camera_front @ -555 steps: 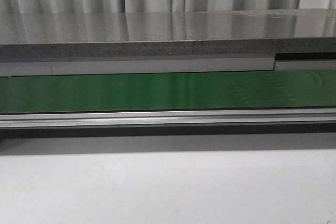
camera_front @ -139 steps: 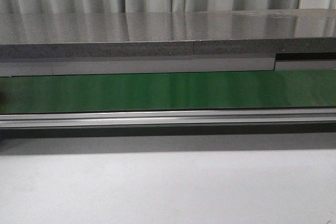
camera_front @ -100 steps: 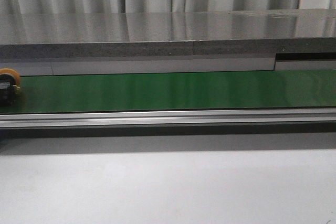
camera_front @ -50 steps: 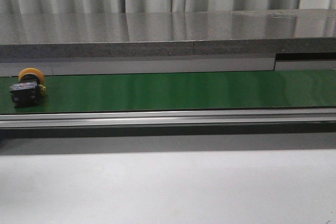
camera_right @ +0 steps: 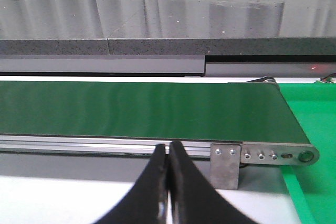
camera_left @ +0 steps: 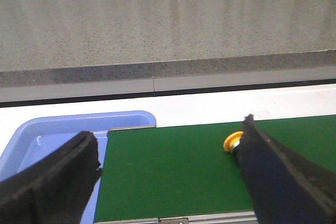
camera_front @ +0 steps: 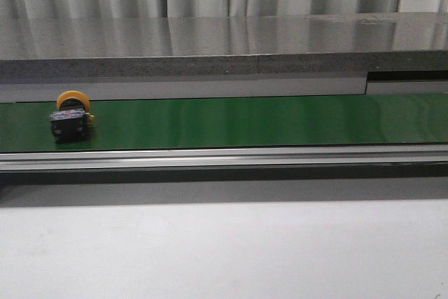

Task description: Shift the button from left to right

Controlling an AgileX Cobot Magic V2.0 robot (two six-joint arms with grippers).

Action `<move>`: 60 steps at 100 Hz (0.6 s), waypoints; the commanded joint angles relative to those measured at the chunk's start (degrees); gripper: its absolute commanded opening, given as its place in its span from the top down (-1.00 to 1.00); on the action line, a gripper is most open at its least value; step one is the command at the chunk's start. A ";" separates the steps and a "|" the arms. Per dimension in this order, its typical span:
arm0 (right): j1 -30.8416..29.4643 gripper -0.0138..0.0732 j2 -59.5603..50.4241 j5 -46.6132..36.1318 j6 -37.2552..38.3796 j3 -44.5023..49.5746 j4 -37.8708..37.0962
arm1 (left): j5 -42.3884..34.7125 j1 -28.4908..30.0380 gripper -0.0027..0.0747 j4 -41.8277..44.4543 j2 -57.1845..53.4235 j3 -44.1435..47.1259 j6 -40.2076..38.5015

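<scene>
The button (camera_front: 69, 117), with a yellow-orange cap and a black body, lies on its side on the green conveyor belt (camera_front: 245, 120) near its left end. In the left wrist view its cap (camera_left: 232, 141) shows beside one finger, which hides its body. My left gripper (camera_left: 168, 156) is open and empty, its jaws wide apart over the belt's left end. My right gripper (camera_right: 168, 153) is shut and empty, in front of the belt's right end. Neither gripper shows in the front view.
A blue tray (camera_left: 47, 135) sits at the belt's left end. A grey stone-like shelf (camera_front: 224, 43) runs behind the belt. An aluminium rail (camera_front: 224, 157) edges the belt in front. A green surface (camera_right: 310, 182) lies by the belt's right end bracket (camera_right: 226, 166).
The button came into view at the belt's left edge and has ridden the belt to the right. The grippers stay out of the front view.
</scene>
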 commanded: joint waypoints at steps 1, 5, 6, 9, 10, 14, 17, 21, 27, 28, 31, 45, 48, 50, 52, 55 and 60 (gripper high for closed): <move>-0.22 0.84 -1.20 -4.71 0.02 -0.86 -0.51 | -5.45 -0.52 -0.46 -0.89 -3.19 0.63 -0.18; -0.22 0.84 -1.20 -4.71 0.02 -0.86 -0.51 | -5.45 -0.52 -0.46 -0.89 -4.70 1.67 -0.18; -0.22 0.84 -1.20 -4.71 0.02 -0.86 -0.51 | -5.45 -0.52 -0.46 -0.89 -4.94 1.83 -0.18; -0.22 0.84 -1.20 -4.71 0.02 -0.86 -0.51 | -5.45 -0.52 -0.46 -0.89 -6.10 2.45 -0.18; -0.22 0.84 -1.20 -4.71 0.02 -0.86 -0.51 | -5.45 -0.52 -0.46 -0.89 -6.32 2.76 -0.18; -0.22 0.84 -1.20 -4.71 0.02 -0.86 -0.51 | -5.45 -0.52 -0.46 -0.89 -7.58 3.54 -0.18; -0.22 0.84 -1.20 -4.71 0.02 -0.86 -0.51 | -5.45 -0.52 -0.46 -0.89 -8.33 3.89 -0.18; -0.22 0.84 -1.20 -4.71 0.02 -0.86 -0.51 | -5.45 -0.52 -0.46 -0.89 -9.31 4.38 -0.18; -0.22 0.84 -1.20 -4.71 0.02 -0.86 -0.51 | -5.45 -0.52 -0.46 -0.89 -10.20 4.70 -0.18; -0.22 0.84 -1.20 -4.71 0.02 -0.86 -0.51 | -5.45 -0.52 -0.46 -0.89 -10.33 4.70 -0.18; -0.22 0.84 -1.20 -4.71 0.02 -0.86 -0.51 | -5.30 -0.52 -0.46 -0.89 -10.44 4.70 -0.18; -0.22 0.84 -1.20 -4.71 0.02 -0.86 -0.51 | -5.07 -0.52 -0.44 -0.89 -10.57 4.70 -0.18; -0.22 0.84 -1.20 -4.71 0.02 -0.86 -0.51 | -4.83 -0.52 -0.42 -0.89 -10.57 4.70 -0.18; -0.22 0.84 -1.20 -4.71 0.02 -0.86 -0.51 | -4.83 -0.52 -0.40 -0.89 -10.57 4.70 -0.18; -0.22 0.84 -1.20 -4.71 0.02 -0.86 -0.51 | -4.83 -0.52 -0.39 -0.89 -10.57 4.70 -0.18; -0.22 0.84 -1.20 -4.71 0.02 -0.86 -0.51 | -4.83 -0.52 -0.34 -0.89 -10.57 4.70 -0.18; -0.22 0.84 -1.20 -4.71 0.02 -0.86 -0.51 | -4.83 -0.52 -0.22 -0.89 -10.57 4.70 -0.18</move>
